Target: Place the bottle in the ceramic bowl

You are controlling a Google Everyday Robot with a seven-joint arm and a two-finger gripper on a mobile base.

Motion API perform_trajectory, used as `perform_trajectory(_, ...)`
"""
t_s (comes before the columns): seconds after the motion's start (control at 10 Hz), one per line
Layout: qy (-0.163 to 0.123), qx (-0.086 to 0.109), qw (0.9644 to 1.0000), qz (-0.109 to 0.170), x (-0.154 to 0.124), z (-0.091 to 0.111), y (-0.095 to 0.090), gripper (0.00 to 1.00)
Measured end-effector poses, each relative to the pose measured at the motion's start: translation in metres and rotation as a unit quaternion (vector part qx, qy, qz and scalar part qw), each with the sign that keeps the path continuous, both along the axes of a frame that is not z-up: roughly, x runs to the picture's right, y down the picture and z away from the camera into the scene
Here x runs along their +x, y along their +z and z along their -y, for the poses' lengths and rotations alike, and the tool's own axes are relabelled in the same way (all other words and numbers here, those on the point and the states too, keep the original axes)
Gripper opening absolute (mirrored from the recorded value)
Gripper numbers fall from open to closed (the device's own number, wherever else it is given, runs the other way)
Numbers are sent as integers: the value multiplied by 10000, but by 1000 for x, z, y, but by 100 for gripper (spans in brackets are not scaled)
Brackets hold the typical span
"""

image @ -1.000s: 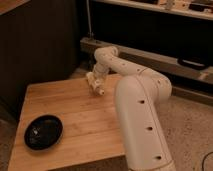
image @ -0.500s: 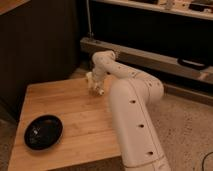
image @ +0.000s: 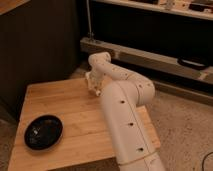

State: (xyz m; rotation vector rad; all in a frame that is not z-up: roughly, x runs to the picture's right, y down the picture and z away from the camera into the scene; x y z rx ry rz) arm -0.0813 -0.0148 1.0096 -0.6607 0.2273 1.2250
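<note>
The ceramic bowl [image: 44, 132] is a shallow glossy black dish at the front left of the wooden table [image: 70, 107]. It holds nothing. My gripper [image: 93, 86] hangs from the white arm [image: 125, 115] just above the table's far edge, well behind and to the right of the bowl. A small cream shape sits at the gripper's tip, but I cannot tell it apart from the hand. No bottle shows anywhere else on the table.
The thick white arm rises from the table's front right and covers that side. A dark wall panel [image: 40, 45] stands behind the table on the left. A low metal rail [image: 150, 55] runs behind it on the right, above a speckled floor [image: 185, 125].
The arm's large upright link has shifted left. The gripper has dropped slightly and edged left at the table's far edge. The bowl has not moved.
</note>
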Motion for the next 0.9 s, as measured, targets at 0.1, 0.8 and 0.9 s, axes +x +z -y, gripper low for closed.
perform_trajectory(0.1, -113, -25, 9999, 12, -2, -4, -7, 14)
perform_trajectory(0.8, -1285, 192, 9880, 837, -36, -13, -183, 0)
perform_trajectory(0.9, -1514, 167, 9830, 1025, -47, -27, -211, 0)
